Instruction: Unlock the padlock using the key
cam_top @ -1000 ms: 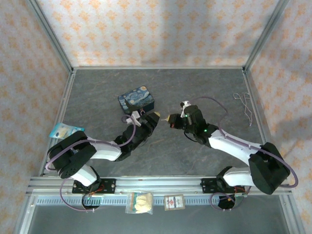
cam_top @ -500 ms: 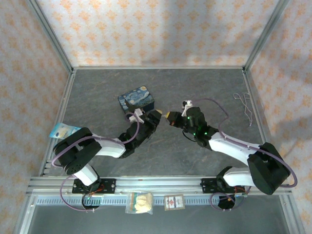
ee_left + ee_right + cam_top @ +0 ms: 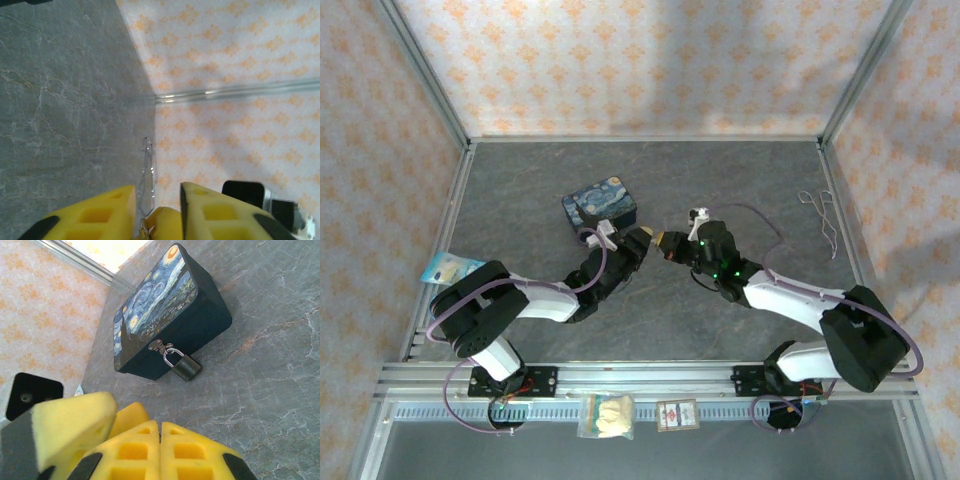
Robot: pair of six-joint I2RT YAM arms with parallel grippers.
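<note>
At the counter's left edge lies a blue packet (image 3: pixel 450 268), well apart from the work. Further right, toward the middle, sits the starry-night box (image 3: pixel 600 203). The padlock (image 3: pixel 186 367) hangs by its shackle from the box's hasp, with its dark body low against the side wall, on or just above the counter (image 3: pixel 720 180).

Just right of the box the two arms meet tip to tip. The left gripper (image 3: pixel 157 192) has its jaws a little apart, with a yellow tip and a scrap of bright metal (image 3: pixel 145 231) in the gap. Whether they clamp anything I cannot tell. The right gripper (image 3: pixel 160 432) has its jaws pressed flat together. The key I cannot make out for certain; the bright scrap may be it.

The key looks thin, stiff and slippery, so it is best pinched by its head with the blade left free. The padlock looks small, rigid and light and will likely swing on the hasp, so its body needs steadying by the flat sides.

Bent wire loops (image 3: pixel 825 215) lie by the right edge. The counter is grey, stone-patterned and matte, walled by pale orange-patterned panels (image 3: pixel 650 60) in a metal frame.
</note>
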